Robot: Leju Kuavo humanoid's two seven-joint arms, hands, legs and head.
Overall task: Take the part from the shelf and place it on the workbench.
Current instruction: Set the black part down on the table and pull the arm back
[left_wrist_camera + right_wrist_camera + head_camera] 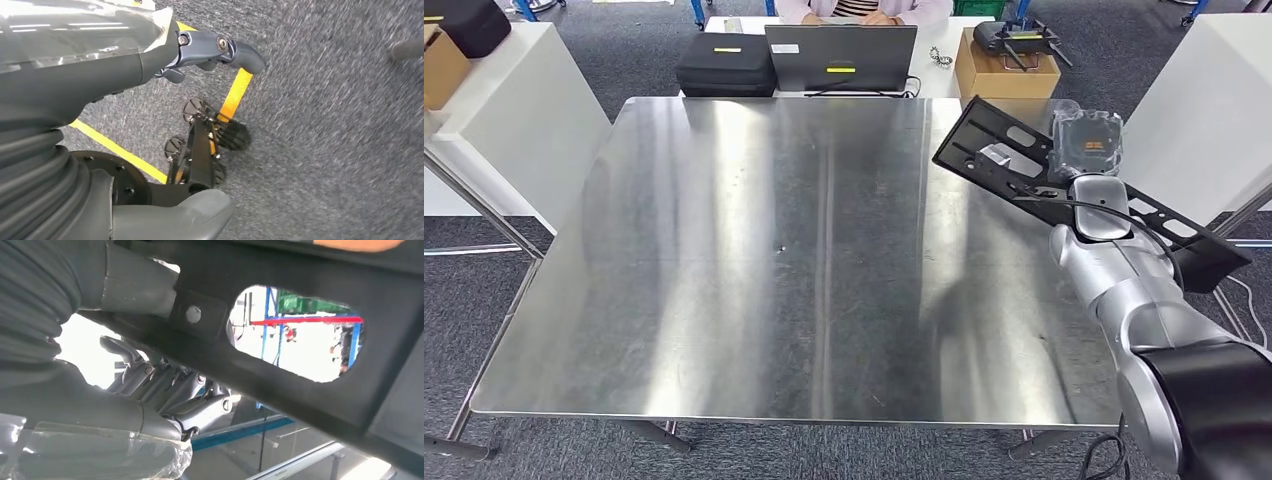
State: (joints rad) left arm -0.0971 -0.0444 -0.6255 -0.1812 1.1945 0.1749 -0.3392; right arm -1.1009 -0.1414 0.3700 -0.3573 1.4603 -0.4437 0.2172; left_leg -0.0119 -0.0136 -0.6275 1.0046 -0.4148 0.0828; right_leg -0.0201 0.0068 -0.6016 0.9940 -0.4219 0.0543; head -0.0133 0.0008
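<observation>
Carrying step: right robot hand gripping the long black part above the right edge of the steel tabletop, left robot hand empty, fingers open, hanging over carpet; next, probably lowering the part flat and releasing.

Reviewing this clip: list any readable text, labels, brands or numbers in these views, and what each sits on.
None can be read.
Yellow label on the black case: too small to read.
Yellow label on the laptop: too small.
White sticker on the laptop's upper corner: blurred.
White patch on the black part held by the right hand: unclear whether it is a label; nothing legible.
</observation>
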